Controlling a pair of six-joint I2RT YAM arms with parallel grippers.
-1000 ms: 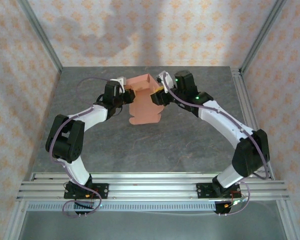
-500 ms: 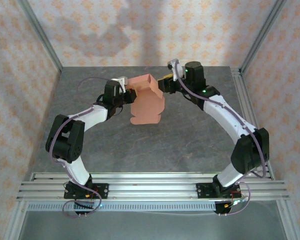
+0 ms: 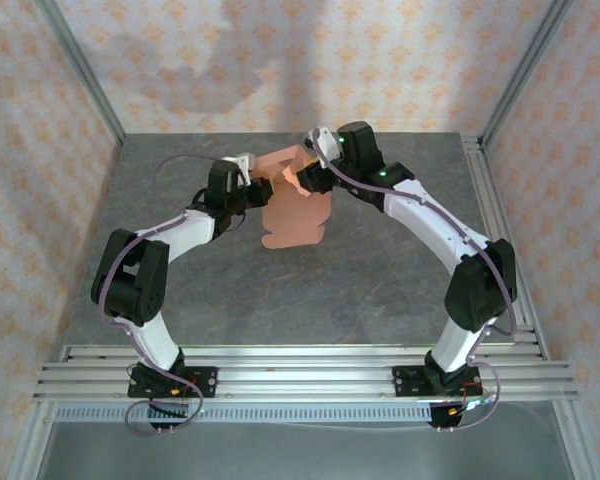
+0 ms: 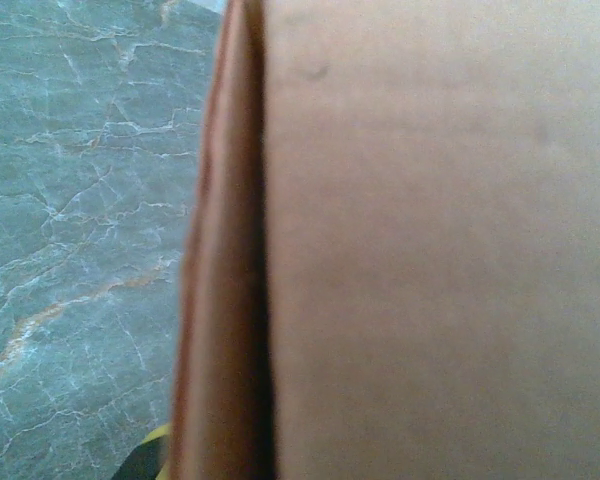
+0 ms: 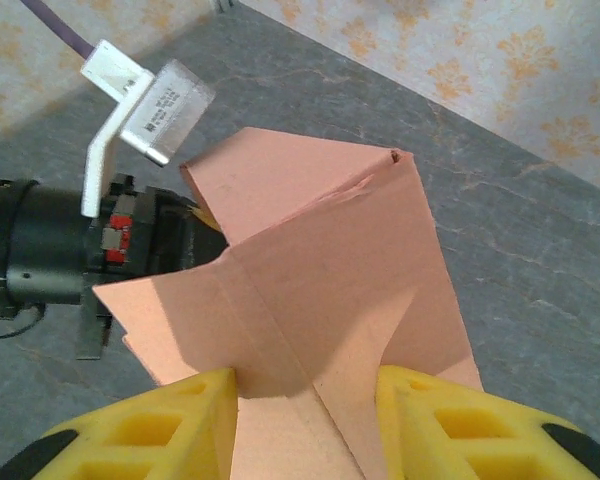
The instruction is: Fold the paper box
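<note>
The half-folded paper box [image 3: 292, 215] hangs above the far middle of the grey table [image 3: 360, 290], its left edge clamped in the left hand [image 3: 248, 190]. The right hand [image 3: 302, 172] meets its top, yellow fingers [image 5: 195, 410] apart astride a folded panel.

In the top view the paper box [image 3: 292, 205] hangs at centre frame between my left gripper [image 3: 251, 190] and right gripper [image 3: 303, 178], barring any straight pass there. Lower down the frame, bare table [image 3: 360, 290] leaves me room.
</note>
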